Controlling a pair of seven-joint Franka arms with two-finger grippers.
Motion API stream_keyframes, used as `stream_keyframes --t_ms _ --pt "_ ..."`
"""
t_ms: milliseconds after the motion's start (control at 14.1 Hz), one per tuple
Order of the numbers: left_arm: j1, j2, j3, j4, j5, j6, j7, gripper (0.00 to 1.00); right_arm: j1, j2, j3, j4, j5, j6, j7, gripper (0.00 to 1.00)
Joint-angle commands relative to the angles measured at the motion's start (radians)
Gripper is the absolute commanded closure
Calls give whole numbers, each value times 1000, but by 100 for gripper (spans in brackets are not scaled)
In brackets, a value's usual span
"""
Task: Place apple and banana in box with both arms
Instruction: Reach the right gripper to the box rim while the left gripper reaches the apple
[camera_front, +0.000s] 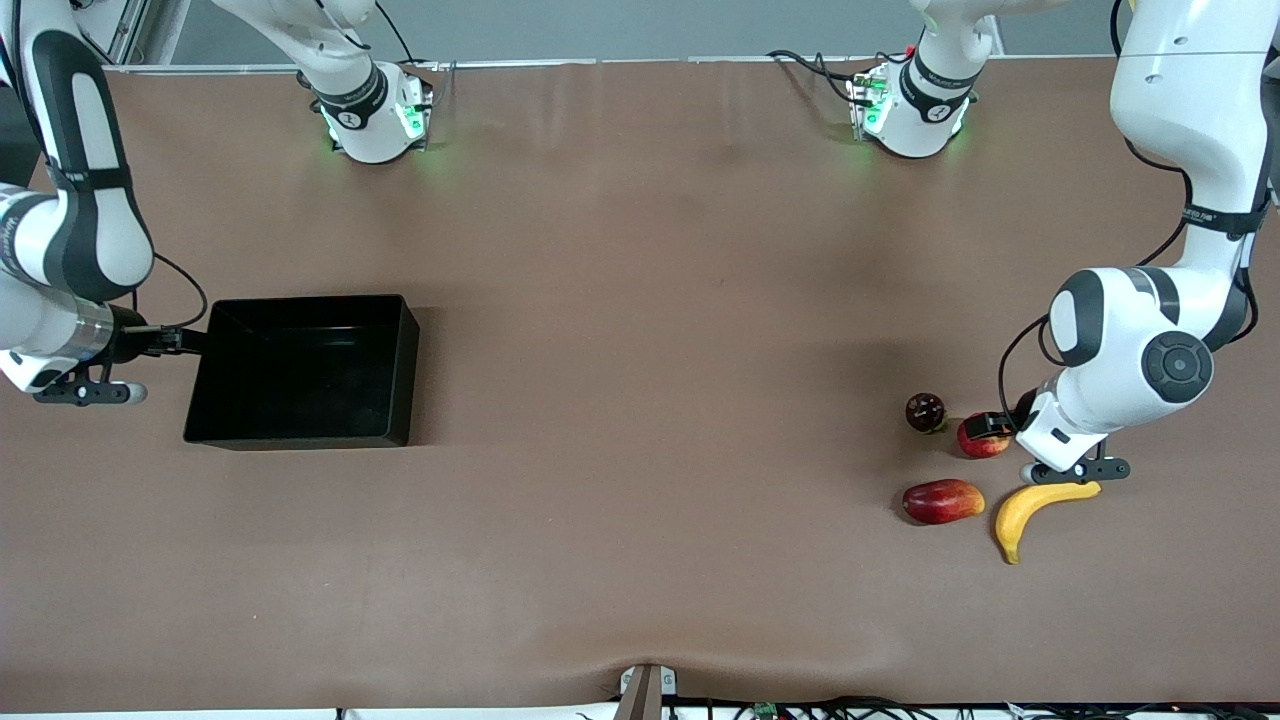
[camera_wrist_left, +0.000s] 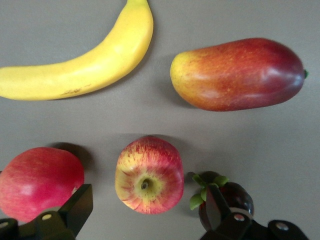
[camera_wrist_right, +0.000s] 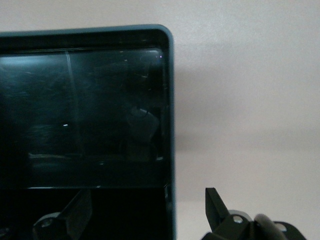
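Banana (camera_front: 1038, 508) is lying nearest the front camera, at the left arm's end of the table, curved, one tip pointing toward the camera. Its upper end is reaching just beneath the left arm's wrist. In the left wrist view the banana (camera_wrist_left: 85, 60) is lying flat and untouched.

Mango-like fruit (camera_front: 942, 501) is lying just beside the banana, on the side toward the right arm's end; the two are close but apart.

Apple (camera_front: 982, 438) is sitting a little farther from the camera than the banana. Left gripper (camera_front: 1000, 425) is hanging low directly over it. In the left wrist view the apple (camera_wrist_left: 149, 175) is showing its stem dimple, and the left gripper (camera_wrist_left: 150, 212) is standing with its jaws spread wide, one on each side of the fruit, neither touching it. Nothing is being held.

Plain red fruit (camera_wrist_left: 40, 182) is sitting beside the apple, next to one finger. Dark round fruit (camera_front: 925, 411) with green leaves is sitting on the apple's other flank, partly hidden by the other finger in the wrist view.

Box (camera_front: 300, 440) is sitting at the right arm's end of the table, well apart from the fruit, holding nothing. Right gripper (camera_front: 185, 340) is sitting at the box's end wall; in the right wrist view the fingers (camera_wrist_right: 215, 205) are parted, straddling the box wall (camera_wrist_right: 170, 125), one finger inside and one outside; contact cannot be told.
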Motion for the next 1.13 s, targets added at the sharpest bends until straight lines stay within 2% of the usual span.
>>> stream_keyframes --t_ms 0,142,213,284,425,496,709,780,1063 --pt "0 36 -3 16 5 12 1 0 -62 57 17 -33 2 89 -64 4" --pt "3 58 -3 16 5 35 1 0 -60 59 17 -72 47 121 -63 52" --pt "3 66 -3 17 5 37 1 0 -56 60 16 -83 99 120 -64 73" --pt "3 66 -3 17 5 40 3 0 -54 60 17 -91 111 120 -64 100" --pt "1 67 -2 17 5 40 7 0 -51 59 16 -83 111 110 -69 100" --pt "0 69 -2 17 6 40 9 8 -53 59 16 -82 111 109 -70 100" --pt "0 76 -2 22 49 40 7 81 -56 56 16 -60 111 98 -128 100" --pt "0 73 -2 23 52 40 4 100 -56 54 16 -45 111 60 -130 100" --pt "3 -3 -3 48 54 -6 0 100 -21 10 20 87 121 -231 -118 100"
